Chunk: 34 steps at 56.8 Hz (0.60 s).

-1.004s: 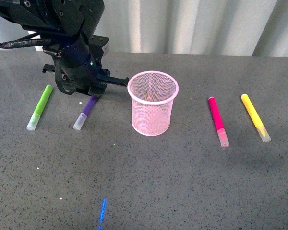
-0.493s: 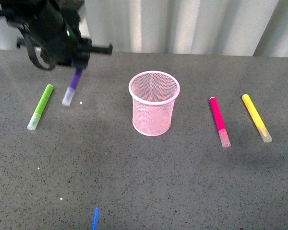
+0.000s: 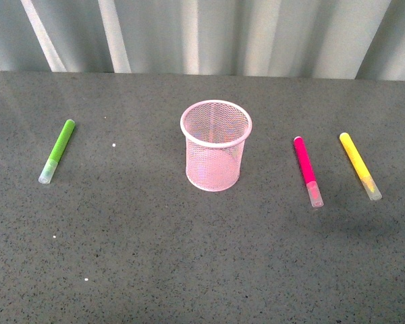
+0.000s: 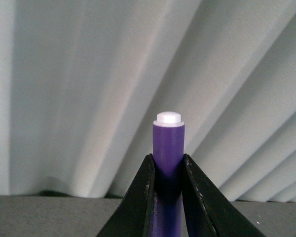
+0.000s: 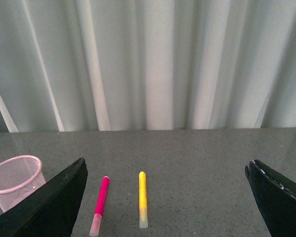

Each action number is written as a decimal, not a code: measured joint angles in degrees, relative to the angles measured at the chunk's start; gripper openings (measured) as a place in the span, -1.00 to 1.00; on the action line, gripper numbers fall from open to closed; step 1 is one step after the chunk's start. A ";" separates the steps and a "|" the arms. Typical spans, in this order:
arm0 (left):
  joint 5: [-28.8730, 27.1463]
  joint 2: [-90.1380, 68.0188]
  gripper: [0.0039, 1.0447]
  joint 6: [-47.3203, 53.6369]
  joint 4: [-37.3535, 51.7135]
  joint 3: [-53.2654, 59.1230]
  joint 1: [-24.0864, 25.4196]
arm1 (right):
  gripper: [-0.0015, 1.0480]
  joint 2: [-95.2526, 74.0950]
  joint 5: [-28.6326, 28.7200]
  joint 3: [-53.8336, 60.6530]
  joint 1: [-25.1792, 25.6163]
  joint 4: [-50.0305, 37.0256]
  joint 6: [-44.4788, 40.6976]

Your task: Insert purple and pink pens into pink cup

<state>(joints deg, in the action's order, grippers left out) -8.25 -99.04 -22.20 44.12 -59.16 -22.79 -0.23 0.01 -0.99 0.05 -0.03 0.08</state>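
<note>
The pink mesh cup (image 3: 216, 145) stands upright mid-table; it also shows in the right wrist view (image 5: 15, 180). The pink pen (image 3: 307, 170) lies on the table to its right, clear cap toward me, also seen in the right wrist view (image 5: 99, 198). My left gripper (image 4: 167, 165) is shut on the purple pen (image 4: 168, 148), its white end pointing up in front of the curtain. That gripper is out of the front view. My right gripper (image 5: 165, 197) is open and empty, held well back from the pink pen.
A lime-green pen (image 3: 57, 150) lies left of the cup. A yellow pen (image 3: 360, 165) lies right of the pink pen, also in the right wrist view (image 5: 142, 198). A pleated grey curtain (image 3: 256, 34) hangs along the table's far edge.
My left arm has lifted the purple pen off the table, up and to the left, and has left the front view. The other pens and the cup have not moved.
</note>
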 joint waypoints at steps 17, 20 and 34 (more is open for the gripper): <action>-4.57 -11.65 -0.78 -2.51 17.94 4.83 -6.99 | 0.86 0.00 0.00 -0.02 0.00 0.00 0.00; -5.75 -13.59 -0.78 -2.51 19.89 4.98 -7.26 | 0.86 0.00 0.00 0.00 0.00 0.00 0.00; -7.21 -20.15 -0.78 -1.68 24.28 5.29 -7.45 | 0.86 0.00 0.00 -0.02 0.00 0.00 0.00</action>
<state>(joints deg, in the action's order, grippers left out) -15.46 -119.20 -23.88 68.40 -53.87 -30.24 -0.23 0.01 -1.02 0.05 -0.03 0.08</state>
